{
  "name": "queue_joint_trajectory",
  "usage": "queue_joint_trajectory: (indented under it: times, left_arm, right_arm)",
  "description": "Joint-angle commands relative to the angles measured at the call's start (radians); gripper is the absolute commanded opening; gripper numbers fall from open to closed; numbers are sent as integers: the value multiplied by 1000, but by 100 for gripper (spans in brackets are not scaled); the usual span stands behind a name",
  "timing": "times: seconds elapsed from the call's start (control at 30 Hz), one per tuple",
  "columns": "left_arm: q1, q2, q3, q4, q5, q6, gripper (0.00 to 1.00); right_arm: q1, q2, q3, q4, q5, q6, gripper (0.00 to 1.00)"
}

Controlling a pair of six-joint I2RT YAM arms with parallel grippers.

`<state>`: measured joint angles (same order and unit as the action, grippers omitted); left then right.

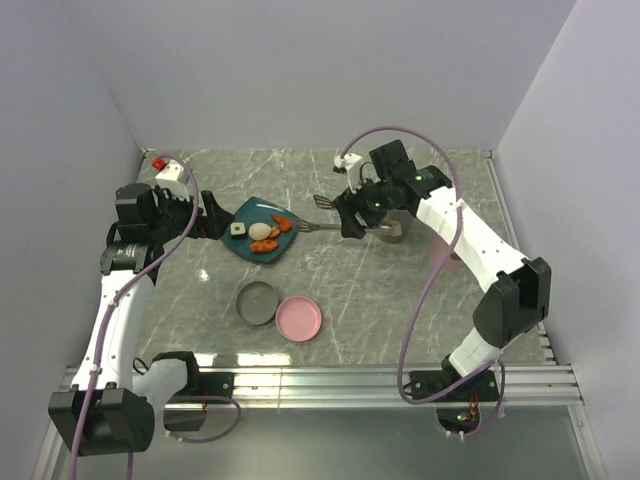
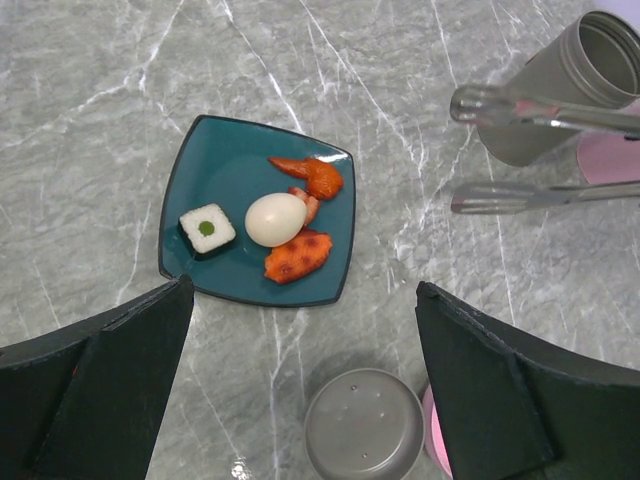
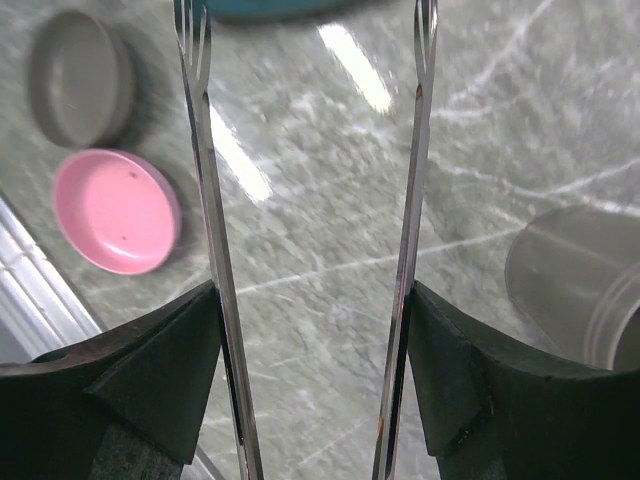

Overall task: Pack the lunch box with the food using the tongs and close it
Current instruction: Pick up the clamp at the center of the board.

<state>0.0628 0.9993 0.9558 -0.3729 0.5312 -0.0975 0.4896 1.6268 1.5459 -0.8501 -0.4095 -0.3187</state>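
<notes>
Right gripper [image 3: 313,300], partly closed, holds the tongs [image 3: 205,150] by both arms, tips apart; their long axis points toward the table's [image 1: 400,300] left edge at the teal plate [image 2: 230,170], where the food [image 2: 275,220] sits just beyond the tips. Left gripper [image 2: 303,300] hovers nearer, wide open, empty.

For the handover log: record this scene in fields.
food: white ball, orange-red chunks and a white-and-green piece, all on the teal plate
tongs: in the right gripper, arms spread, tips toward the plate
left gripper: open, above the plate, empty
lunch box: grey can, open top, right of the plate
loose: grey round piece, pink round piece, side by side
</notes>
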Motion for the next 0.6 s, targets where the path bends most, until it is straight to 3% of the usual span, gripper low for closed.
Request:
queue_joint_trajectory:
  times: [0.0,0.2,0.43,0.57]
  left_arm:
    - [-1,-11,21,2,32,-25,99]
    - [48,18,55,-12,62,-96,100]
    - [178,96,93,-27,205,-165,99]
    - [198,104,95,-23,185,-163,98]
  right_arm:
    - [17,-41,74,6,-52,49,77]
    - [67,28,180,10,-29,52,76]
    - [155,168,335,-12,24,32,75]
    - [193,240,390,-7,41,35,74]
